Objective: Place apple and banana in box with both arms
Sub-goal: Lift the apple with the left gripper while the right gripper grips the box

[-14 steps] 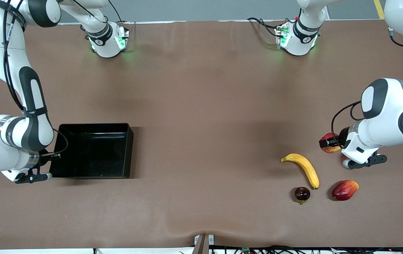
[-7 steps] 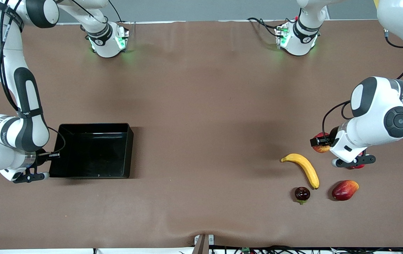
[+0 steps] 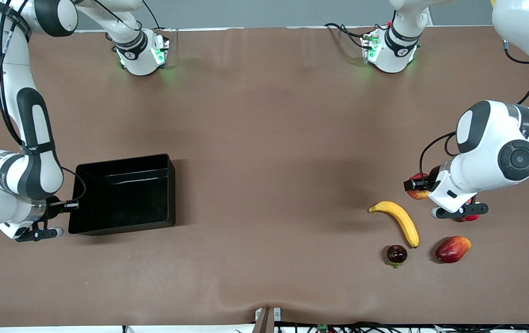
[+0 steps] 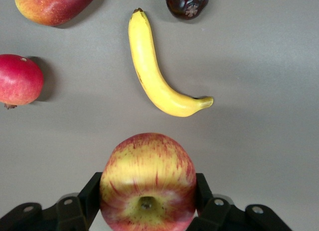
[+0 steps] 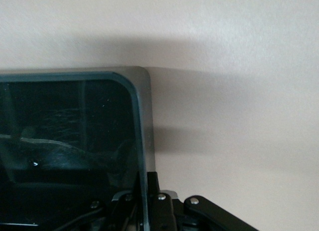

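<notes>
Your table (image 3: 264, 138) is a wide brown sheet, bare through its whole middle, so you have open room between the two clusters. The box (image 3: 123, 194) sits toward the right arm's end, slightly askew on the table. Your right gripper (image 3: 67, 206) is clamped tight on the box's end wall; in the right wrist view its fingers (image 5: 157, 201) pinch the rim (image 5: 142, 141) close to a rounded corner.

Toward the left arm's end, your left gripper (image 3: 419, 185) holds the apple (image 4: 147, 181), its jaws pressed on both sides of the fruit, over the table just beside the banana (image 3: 398, 221). The banana lies free, curved, farther from the front camera than the dark round fruit (image 3: 396, 254) near its tip. The mango (image 3: 452, 249) lies beside that, and the red round fruit (image 4: 20, 80) peeks from under the left wrist.
</notes>
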`<control>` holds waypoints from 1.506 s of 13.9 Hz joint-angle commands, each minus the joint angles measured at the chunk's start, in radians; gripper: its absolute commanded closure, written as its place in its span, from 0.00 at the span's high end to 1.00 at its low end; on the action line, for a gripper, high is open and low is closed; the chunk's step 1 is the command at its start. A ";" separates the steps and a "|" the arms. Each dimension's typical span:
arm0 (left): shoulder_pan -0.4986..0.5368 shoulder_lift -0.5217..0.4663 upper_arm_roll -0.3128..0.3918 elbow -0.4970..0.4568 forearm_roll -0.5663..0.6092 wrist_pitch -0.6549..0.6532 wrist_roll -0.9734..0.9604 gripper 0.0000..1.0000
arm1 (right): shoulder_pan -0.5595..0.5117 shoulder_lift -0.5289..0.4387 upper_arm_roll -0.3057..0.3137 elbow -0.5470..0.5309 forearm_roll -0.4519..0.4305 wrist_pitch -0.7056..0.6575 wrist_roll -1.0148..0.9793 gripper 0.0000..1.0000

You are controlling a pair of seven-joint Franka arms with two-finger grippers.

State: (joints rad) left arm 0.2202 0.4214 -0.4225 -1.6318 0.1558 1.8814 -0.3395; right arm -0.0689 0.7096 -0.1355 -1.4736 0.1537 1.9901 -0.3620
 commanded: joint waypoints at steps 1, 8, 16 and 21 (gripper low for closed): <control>-0.012 -0.001 -0.004 0.020 -0.009 -0.024 -0.010 0.00 | 0.023 -0.039 0.008 0.013 0.056 -0.014 0.020 0.00; -0.016 -0.004 -0.094 0.021 -0.006 -0.025 -0.182 0.00 | 0.225 -0.122 0.007 0.006 0.073 -0.089 0.374 0.00; -0.010 -0.030 -0.199 0.030 -0.013 -0.068 -0.367 0.00 | 0.492 -0.085 0.007 0.006 0.260 -0.082 0.604 0.00; -0.074 -0.001 -0.246 0.032 -0.012 -0.067 -0.545 0.00 | 0.621 -0.039 0.004 0.009 0.280 0.022 0.705 0.00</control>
State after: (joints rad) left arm 0.1778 0.4112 -0.6596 -1.6061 0.1534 1.8286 -0.8254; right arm 0.5049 0.6722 -0.1223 -1.4667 0.4041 1.9644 0.2928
